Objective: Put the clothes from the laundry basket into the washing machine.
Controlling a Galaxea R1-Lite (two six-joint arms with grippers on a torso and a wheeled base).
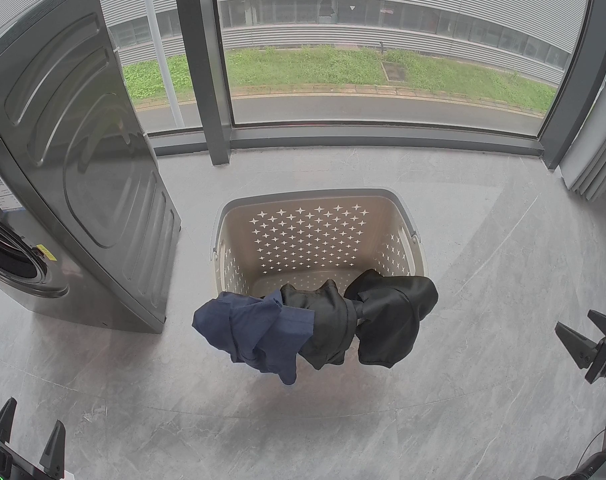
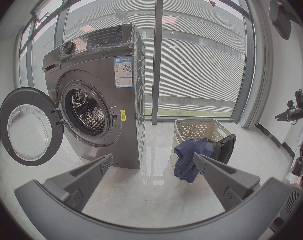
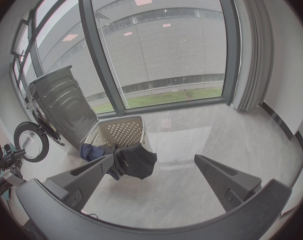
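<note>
Straight ahead on the grey floor (image 1: 449,401), the head view shows the laundry basket (image 1: 316,198) standing upright before the window. Three clothes hang over its near rim: a blue garment (image 1: 256,331) on the robot's left, a dark grey garment (image 1: 329,325) in the middle and a black garment (image 1: 393,321) on the right, each touching the next. The washing machine (image 1: 89,168) stands just left of the basket, its side panel facing it. The left gripper (image 1: 33,421) sits low at the near left and the right gripper (image 1: 576,323) at the right edge, both well apart from the basket. Each has its jaws spread wide and holds nothing.

From the left wrist, the left gripper (image 2: 152,156) has its jaws wide apart and empty above bare floor. Beyond it the washing machine (image 2: 101,94) shows its front, with its round door (image 2: 29,127) swung fully open and the drum (image 2: 88,110) exposed. The laundry basket (image 2: 198,127) stands beside the machine, the blue garment (image 2: 188,160) and black garment (image 2: 224,147) draped over its rim.

From the right wrist, the right gripper (image 3: 152,158) has its jaws wide apart and grips nothing. The laundry basket (image 3: 124,119) stands farther off with the blue garment (image 3: 89,152) and black garment (image 3: 138,162) over its edge, next to the washing machine (image 3: 64,100) and its open door (image 3: 31,145).
</note>
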